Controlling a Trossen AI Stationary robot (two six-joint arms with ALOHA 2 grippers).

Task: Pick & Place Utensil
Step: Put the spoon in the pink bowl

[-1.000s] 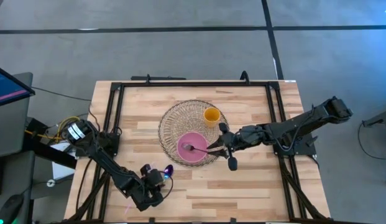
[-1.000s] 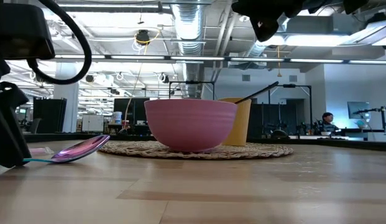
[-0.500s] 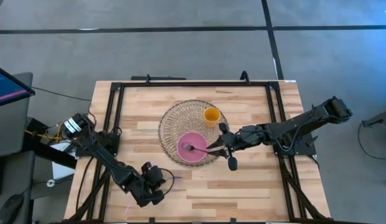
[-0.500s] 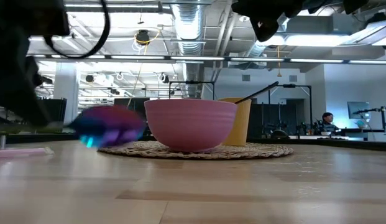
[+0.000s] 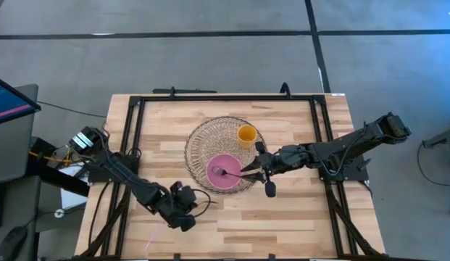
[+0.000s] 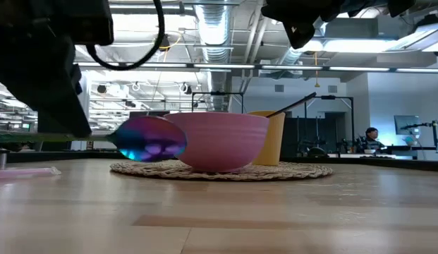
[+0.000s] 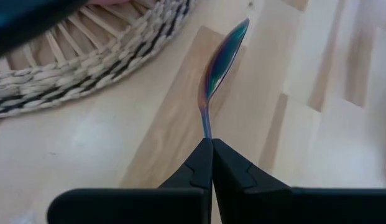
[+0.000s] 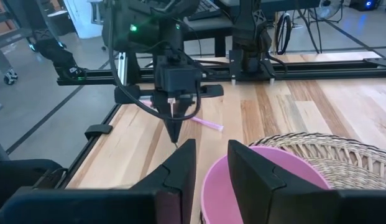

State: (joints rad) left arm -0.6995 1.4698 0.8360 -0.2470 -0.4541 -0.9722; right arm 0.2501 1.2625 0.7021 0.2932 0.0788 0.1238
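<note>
An iridescent purple-blue spoon (image 7: 222, 59) hangs just above the wood in front of the woven mat (image 5: 203, 138). My left gripper (image 7: 212, 142) is shut on its handle near the table's front left. On the mat stand a pink bowl (image 5: 226, 174) and a yellow cup (image 5: 246, 134). A dark utensil (image 5: 228, 172) lies in the bowl, its handle leaning on the rim (image 6: 296, 106). My right gripper (image 8: 211, 158) hovers over the bowl's right rim, open, with nothing between its fingers. My left gripper pinches the spoon's thin handle (image 7: 206, 127) between its two fingertips, a short way behind the spoon's bowl. The fingers come from the table's left side and run along the handle. The spoon sticks out ahead of them, about level (image 6: 151, 137), lifted clear of the table.
A thin pink stick (image 6: 25, 171) lies on the wood near the front left. A black frame (image 5: 225, 96) runs around the table top. Bare wood lies along the near edge in front of the mat.
My left gripper has taken hold of the spoon, which lay on the table at the front left. It has lifted the spoon clear and carried it toward the mat and the pink bowl. The spoon now hangs level beside the bowl.
</note>
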